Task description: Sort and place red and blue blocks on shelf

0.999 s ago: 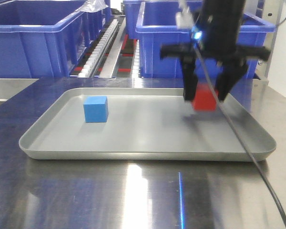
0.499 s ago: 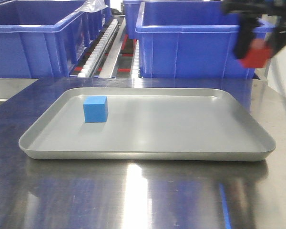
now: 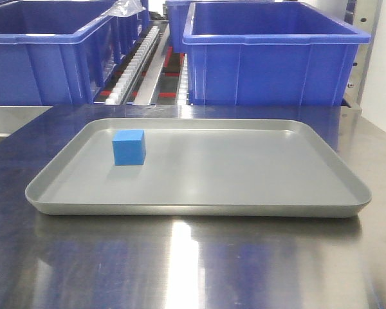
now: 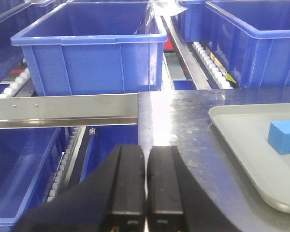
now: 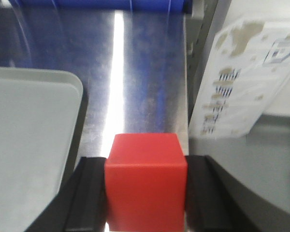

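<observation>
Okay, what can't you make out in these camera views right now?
- Front view: the red block is out of frame; the blue bin hides its floor behind its front wall.
- Right wrist view: blur makes the printed sheet unreadable; the bottom edge cuts off the block and jaws.
- Left wrist view: the right edge crops the tray.

A shiny steel tabletop (image 3: 83, 270) fills the foreground, tinted blue by reflection; a bright vertical streak of light (image 3: 183, 257) runs down it near the middle, and the right wrist view shows a similar streak (image 5: 117, 72); a shallow grey metal tray (image 3: 193, 210) lies flat on the tabletop; behind it stand two large blue plastic bins, the left bin (image 3: 45, 58) with crumpled clear film (image 3: 127, 8) at its far corner, the right bin (image 3: 270, 64) open-topped; a pale wall (image 3: 381, 84) shows at the right edge; a blurred printed paper sheet (image 5: 241, 77) hangs beside the table's right side.
</observation>
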Robot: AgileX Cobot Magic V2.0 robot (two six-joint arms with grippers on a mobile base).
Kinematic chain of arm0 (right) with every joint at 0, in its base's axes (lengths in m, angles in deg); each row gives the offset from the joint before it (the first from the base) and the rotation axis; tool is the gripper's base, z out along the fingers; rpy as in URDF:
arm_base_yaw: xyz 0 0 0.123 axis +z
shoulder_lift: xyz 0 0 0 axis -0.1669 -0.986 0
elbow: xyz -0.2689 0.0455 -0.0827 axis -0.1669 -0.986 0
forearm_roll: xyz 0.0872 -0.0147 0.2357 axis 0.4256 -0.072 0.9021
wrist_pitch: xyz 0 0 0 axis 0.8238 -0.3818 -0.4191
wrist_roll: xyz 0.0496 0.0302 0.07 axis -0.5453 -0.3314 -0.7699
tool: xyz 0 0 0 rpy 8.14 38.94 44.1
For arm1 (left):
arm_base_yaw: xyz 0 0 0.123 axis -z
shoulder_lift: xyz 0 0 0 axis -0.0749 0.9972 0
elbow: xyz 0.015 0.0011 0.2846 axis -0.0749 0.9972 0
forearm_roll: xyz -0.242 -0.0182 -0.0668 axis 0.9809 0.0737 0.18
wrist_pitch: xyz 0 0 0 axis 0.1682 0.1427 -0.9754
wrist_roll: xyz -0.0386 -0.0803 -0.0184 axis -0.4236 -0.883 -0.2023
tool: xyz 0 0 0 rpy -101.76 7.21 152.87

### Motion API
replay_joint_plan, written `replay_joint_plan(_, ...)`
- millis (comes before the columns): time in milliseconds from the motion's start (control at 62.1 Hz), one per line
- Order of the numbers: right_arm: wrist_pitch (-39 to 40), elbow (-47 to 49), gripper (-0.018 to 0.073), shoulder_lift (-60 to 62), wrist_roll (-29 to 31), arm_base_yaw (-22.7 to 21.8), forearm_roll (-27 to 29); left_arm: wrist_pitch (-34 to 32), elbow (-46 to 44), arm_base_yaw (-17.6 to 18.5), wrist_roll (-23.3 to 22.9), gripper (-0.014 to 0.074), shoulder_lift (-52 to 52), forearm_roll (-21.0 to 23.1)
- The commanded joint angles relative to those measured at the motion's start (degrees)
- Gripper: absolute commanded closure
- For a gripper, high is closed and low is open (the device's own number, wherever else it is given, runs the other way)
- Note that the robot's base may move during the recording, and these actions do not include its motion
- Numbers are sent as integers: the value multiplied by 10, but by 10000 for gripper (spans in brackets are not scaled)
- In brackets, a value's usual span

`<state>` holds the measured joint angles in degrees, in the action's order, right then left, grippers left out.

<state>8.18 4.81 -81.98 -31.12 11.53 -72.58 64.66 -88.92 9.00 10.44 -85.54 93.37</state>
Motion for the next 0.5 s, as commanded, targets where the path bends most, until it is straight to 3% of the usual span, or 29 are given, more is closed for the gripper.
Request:
replay_joint_plan(0, 72, -19, 470, 63, 9, -3, 3, -48, 25, 2, 0, 471, -12, 4)
replay_joint_plan(483, 69, -119, 470, 320, 9, -3, 3, -48, 25, 2, 0, 471, -12, 4)
